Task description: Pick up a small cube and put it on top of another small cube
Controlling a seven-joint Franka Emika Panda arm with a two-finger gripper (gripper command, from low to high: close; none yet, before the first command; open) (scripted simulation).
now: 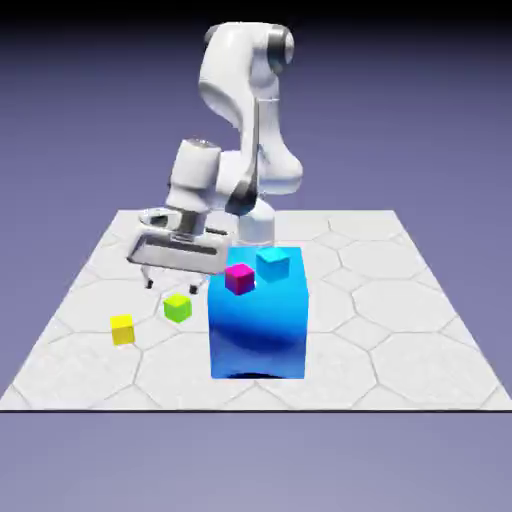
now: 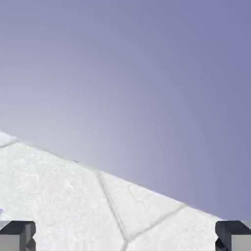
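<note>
The step in hand looks to be reaching the small yellow cube [image 1: 122,330], which sits on the worktop [image 1: 350,340] toward the exterior view's left, a little nearer the camera than the small lime-green cube [image 1: 178,308]; the jaws [image 1: 171,288] are up behind the lime-green cube in that view, so the hand would do well to travel high enough to clear it, then square up over the yellow one before going down; the hand looks tilted, and the hand view takes in worktop edge and backdrop with neither of the two cubes in it, so levelling the hand comes first; a straight descent with one finger on each side of a pair of flat faces should give an even grip, whereas a slanted one might tip the cube or nudge it away; the large blue cube [image 1: 258,335], with the magenta cube [image 1: 240,279] and the cyan cube [image 1: 273,264] showing against its upper part, is best given a wide berth; the jaws stand fully open, fingertips well apart at the hand view's bottom corners, with nothing between them and nothing touched that either view shows.
</note>
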